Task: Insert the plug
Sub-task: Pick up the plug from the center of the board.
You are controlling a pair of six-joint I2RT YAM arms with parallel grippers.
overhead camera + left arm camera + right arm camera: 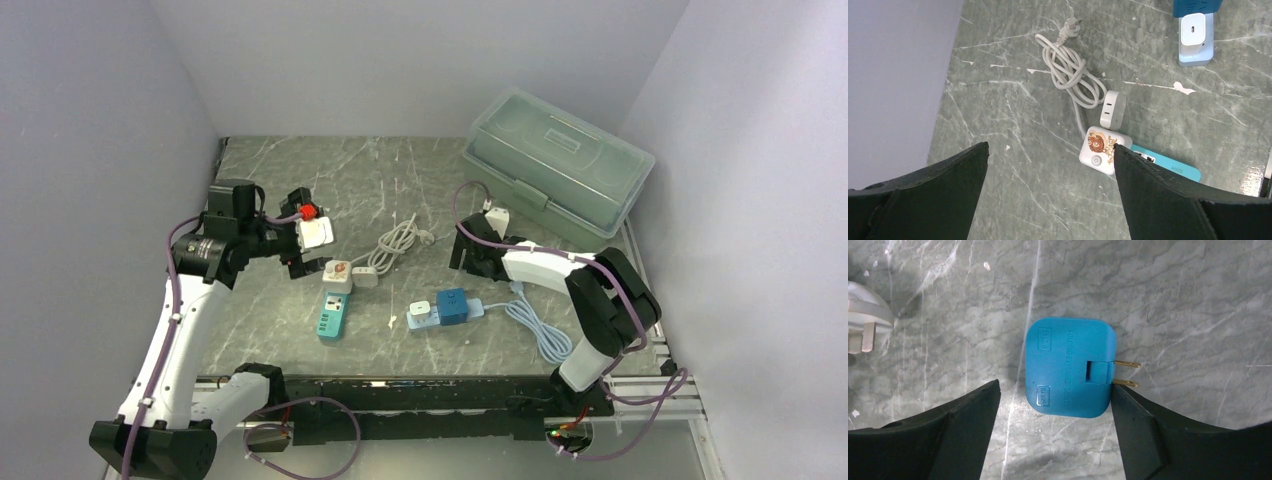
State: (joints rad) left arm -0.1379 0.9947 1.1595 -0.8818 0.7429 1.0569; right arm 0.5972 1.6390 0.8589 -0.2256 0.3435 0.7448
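The right end effector (1054,386) has its fingers apart, one on each side of the blue plug (1065,355) lying on the bench (1188,300); the left end effector (1050,146) is apart too.

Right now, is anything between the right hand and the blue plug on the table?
Nothing visible. The right hand hangs open over the blue plug, which lies flat on the table with its prongs exposed. A white plug lies off to one side, clear of both.
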